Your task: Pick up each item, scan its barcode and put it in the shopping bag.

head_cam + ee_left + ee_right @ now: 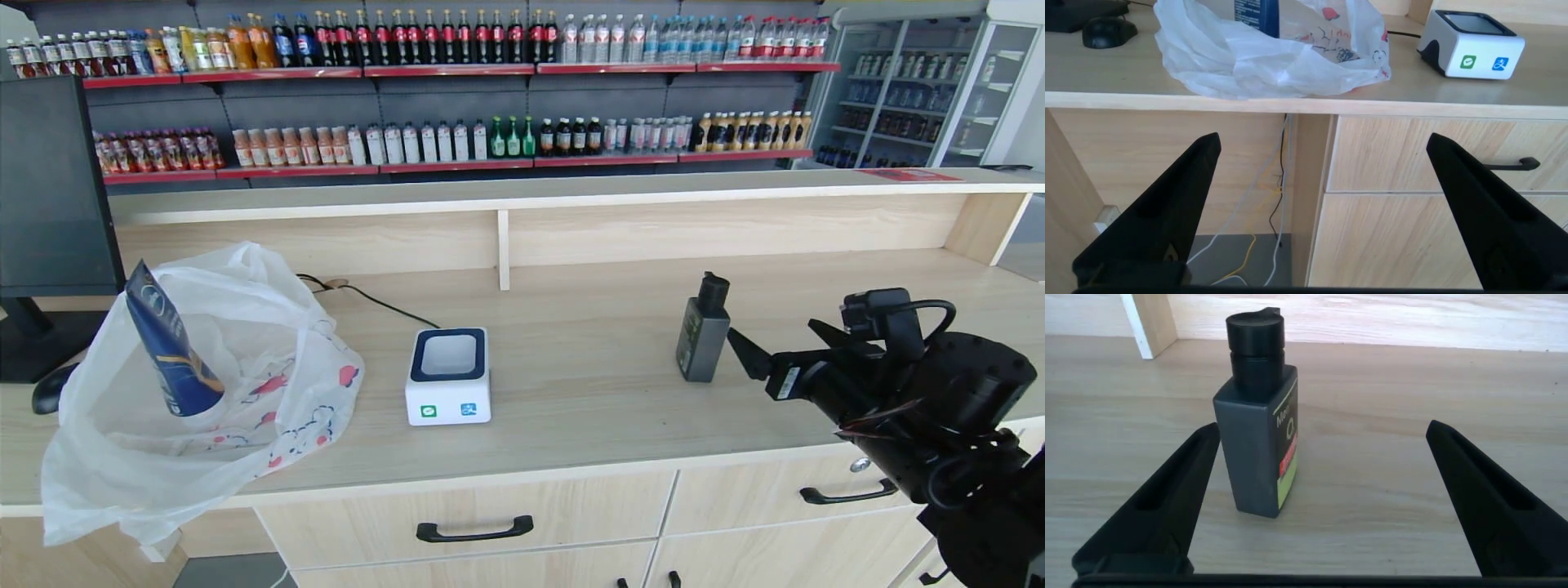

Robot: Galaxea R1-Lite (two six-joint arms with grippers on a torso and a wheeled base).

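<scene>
Right gripper [1323, 437] spread wide, empty. Dark bottle [1259, 449] stands upright just ahead, nearer one finger. Gripper should be centred on the body below the cap before being closed.

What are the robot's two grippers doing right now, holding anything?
Left gripper: open, holding nothing.
Right gripper: open, holding nothing; the dark bottle stands just in front of it, not gripped.

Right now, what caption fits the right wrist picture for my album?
Open right gripper faces an upright dark bottle standing on the wooden counter.
</scene>
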